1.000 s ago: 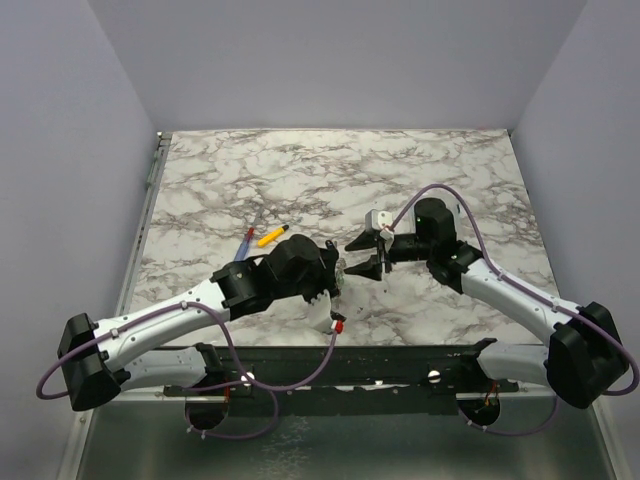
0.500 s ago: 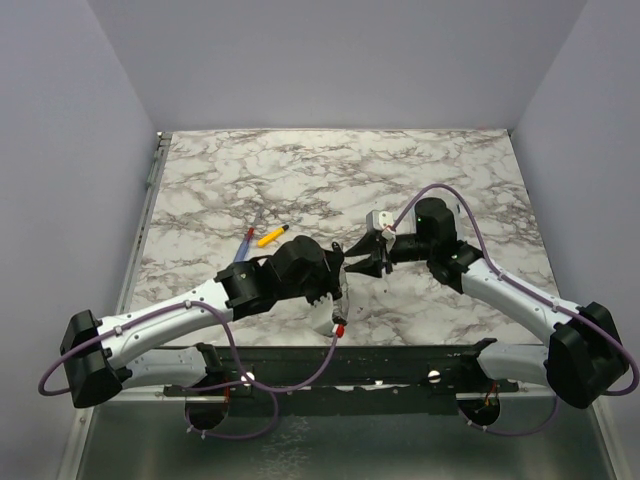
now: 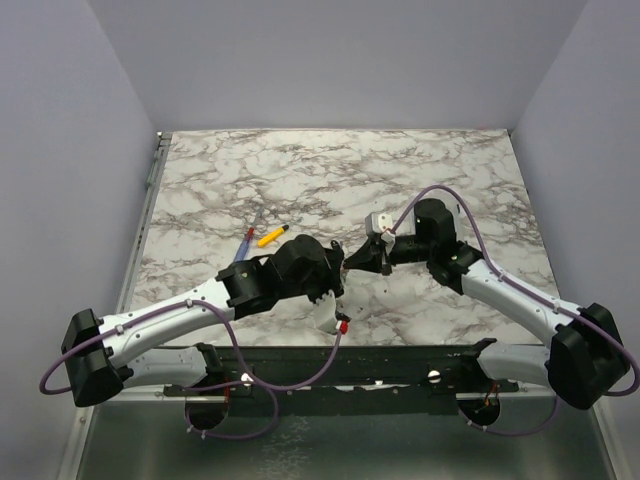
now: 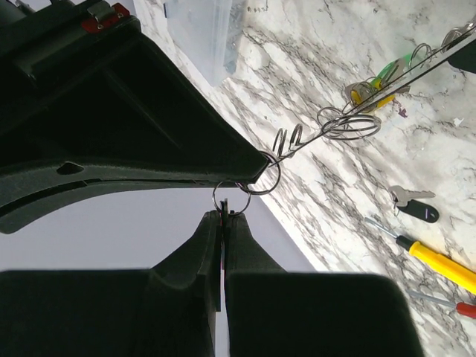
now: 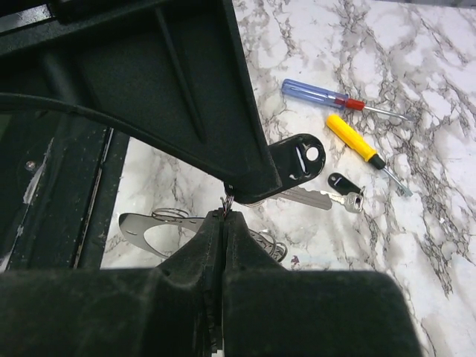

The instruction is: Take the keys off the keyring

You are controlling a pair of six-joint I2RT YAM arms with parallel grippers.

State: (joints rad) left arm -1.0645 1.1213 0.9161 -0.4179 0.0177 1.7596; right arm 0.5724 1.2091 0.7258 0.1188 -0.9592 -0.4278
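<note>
Over the near part of the white-and-grey marbled bench point(image 3: 450, 170) the two black arms meet tip to tip. The left claw point(image 4: 224, 214) is pressed closed, its fingers pinching a small loop of the thin steel-wire keyring point(image 4: 256, 190). The right claw point(image 5: 223, 216) is closed as well, its tip hard against the same ring, though whether it truly grips the wire I cannot tell. From that pinch a string of linked wire coils point(image 4: 349, 126) runs away from both claws. Beside it sit the small keys with green and yellow plastic tags point(image 4: 375, 83) — well apart from the tips of either claw. In the right wrist view a larger key with a black plastic head point(image 5: 297, 158) and a silver blade shows just past the left claw's finger; whether it hangs on the ring or rests on the bench is hidden. Farther out, a tiny black-tagged key point(image 4: 413, 209) lies loose on the marble, apart from the ring and near the yellow-handled screwdriver point(image 4: 439, 265). Beyond that lies a blue-handled screwdriver with a red collar point(image 5: 318, 92) — roughly side by side with the yellow one.
</note>
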